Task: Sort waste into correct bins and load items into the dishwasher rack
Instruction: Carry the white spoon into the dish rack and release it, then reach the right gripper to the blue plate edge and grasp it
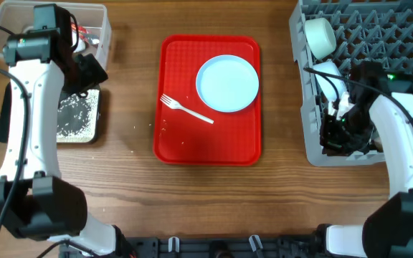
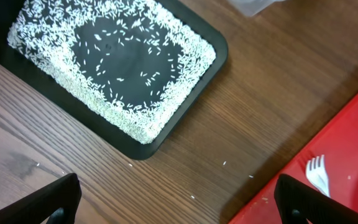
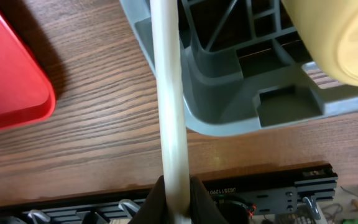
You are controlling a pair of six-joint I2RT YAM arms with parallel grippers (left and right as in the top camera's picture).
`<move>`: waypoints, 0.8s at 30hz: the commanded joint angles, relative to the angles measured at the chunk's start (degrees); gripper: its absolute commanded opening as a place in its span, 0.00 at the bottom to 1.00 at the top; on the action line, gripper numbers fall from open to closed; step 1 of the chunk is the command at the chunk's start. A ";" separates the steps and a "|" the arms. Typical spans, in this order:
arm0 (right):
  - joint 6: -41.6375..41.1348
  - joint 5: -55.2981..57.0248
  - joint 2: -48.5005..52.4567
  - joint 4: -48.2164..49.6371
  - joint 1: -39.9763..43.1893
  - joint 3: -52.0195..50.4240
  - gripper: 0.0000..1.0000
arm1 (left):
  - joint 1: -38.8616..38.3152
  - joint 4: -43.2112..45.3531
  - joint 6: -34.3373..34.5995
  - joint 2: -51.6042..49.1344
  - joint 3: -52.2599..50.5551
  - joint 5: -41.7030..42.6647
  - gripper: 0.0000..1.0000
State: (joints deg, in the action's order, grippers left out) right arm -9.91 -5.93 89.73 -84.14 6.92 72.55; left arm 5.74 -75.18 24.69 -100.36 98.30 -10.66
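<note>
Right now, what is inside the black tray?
Loose white rice-like grains, heaped along the walls of the black tray, thin in the middle. In the overhead view the left arm hides its far edge.

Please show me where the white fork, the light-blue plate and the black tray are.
white fork (image 1: 188,110): overhead view, middle of its handle.
light-blue plate (image 1: 227,84): overhead view, its centre.
black tray (image 2: 185,104): left wrist view, its right rim.

Rt wrist: white utensil (image 3: 169,93) runs off top edge, head unseen; yellow cup (image 3: 337,37) blurred, cropped. Lt wrist: fork (image 2: 316,172), tines only.
</note>
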 commanded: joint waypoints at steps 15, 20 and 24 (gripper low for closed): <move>-2.03 4.59 0.48 0.98 0.20 0.46 0.61 | 0.17 0.13 -0.50 -1.55 0.15 -0.35 1.00; 1.49 -0.11 -0.81 0.55 -0.57 4.22 0.62 | 0.17 0.17 -0.50 -1.55 0.15 -0.35 1.00; 5.38 -8.48 -4.00 2.10 -3.63 8.94 0.65 | 0.17 0.15 -0.50 -1.55 0.15 -0.33 1.00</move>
State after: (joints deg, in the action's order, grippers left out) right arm -8.62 -6.02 89.34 -83.22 6.09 76.60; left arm 5.74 -74.98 24.69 -101.43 98.30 -10.66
